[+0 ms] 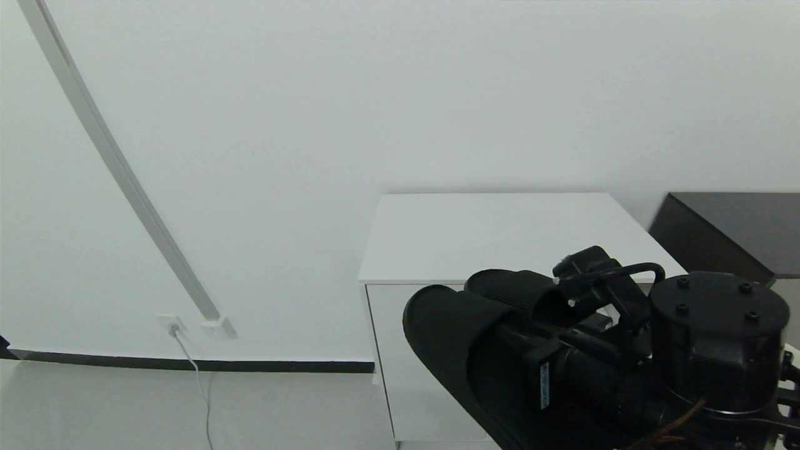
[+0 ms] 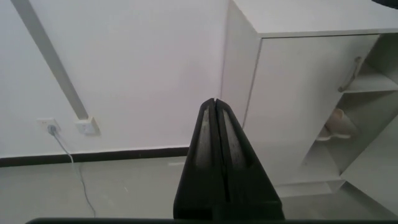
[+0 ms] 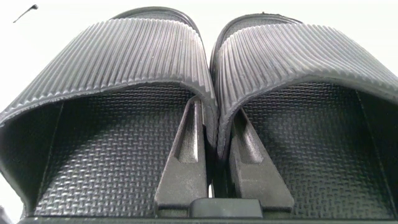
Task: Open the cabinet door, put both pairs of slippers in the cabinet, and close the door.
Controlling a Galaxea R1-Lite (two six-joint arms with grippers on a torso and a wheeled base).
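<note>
- Right gripper is nearly closed. Its 2 fingers each sit inside 1 of the black slippers and pinch their adjoining inner edges together.
- Both slippers lie side by side, ribbed straps arching over the fingers, toes pointing away from the wrist.
- Beyond the slippers' toes stands the white cabinet; the pair hangs before its front, just under its top.
- Left gripper is pressed fully together and holds nothing.
- Past its tips the cabinet shows a front panel with a handle and open shelves beside it.
- 1 shelf bears a pale beige thing, too small to tell.
- Farther off are a wall socket, its cable, and a dark furniture piece beside the cabinet.
</note>
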